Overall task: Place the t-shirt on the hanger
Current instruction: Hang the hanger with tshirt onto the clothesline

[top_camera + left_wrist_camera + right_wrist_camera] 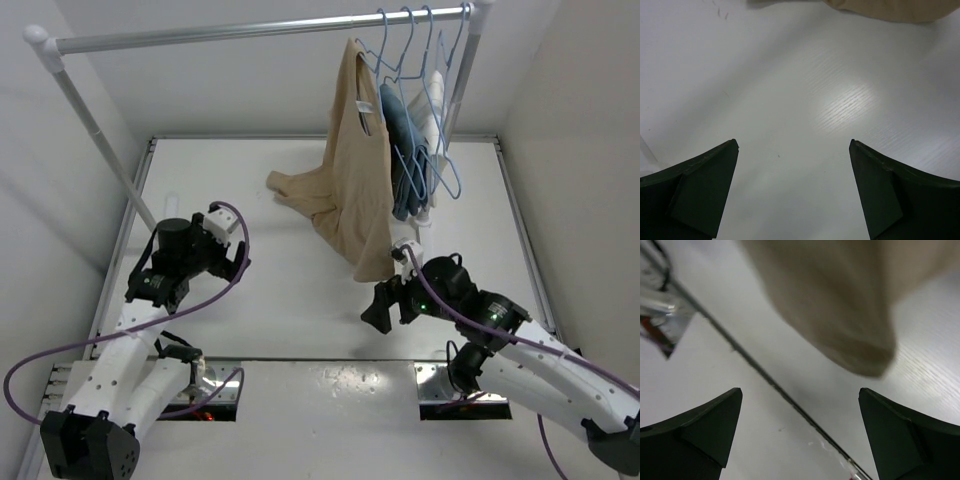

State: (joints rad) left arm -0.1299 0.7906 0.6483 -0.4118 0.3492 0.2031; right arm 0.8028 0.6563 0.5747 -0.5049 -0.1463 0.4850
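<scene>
Left wrist view. Left gripper (792, 145): both dark fingers (700, 190) spread wide, nothing between them, only bare white table (790, 90) below. One tan fold of the t-shirt (890, 9) shows at the far edge of that view, well apart from the fingertips.

Right wrist view. Right gripper (800, 390): jaws likewise wide apart and holding nothing. The blurred lower tip of the t-shirt hangs just beyond and above the gap, touching neither finger. A thin dark seam (765, 375) runs diagonally across the table under it.

Top external view, working outward:
- Left gripper sits at the left side of the table, pointing towards the cloth, clear of it.
- Right gripper sits just below the shirt's hanging tip.
- T-shirt: upper end raised beside the leftmost pale-blue hanger (383, 50); body hangs down in a long drape; one portion lies bunched on the table to the left. Whether the wire passes inside the cloth cannot be told.
- Hanger: hooked on the clothes rail (250, 30) at the back.
- Further hangers (440, 170) to its right on that rail, with a blue garment (400, 150) and a white garment (430, 110).
</scene>
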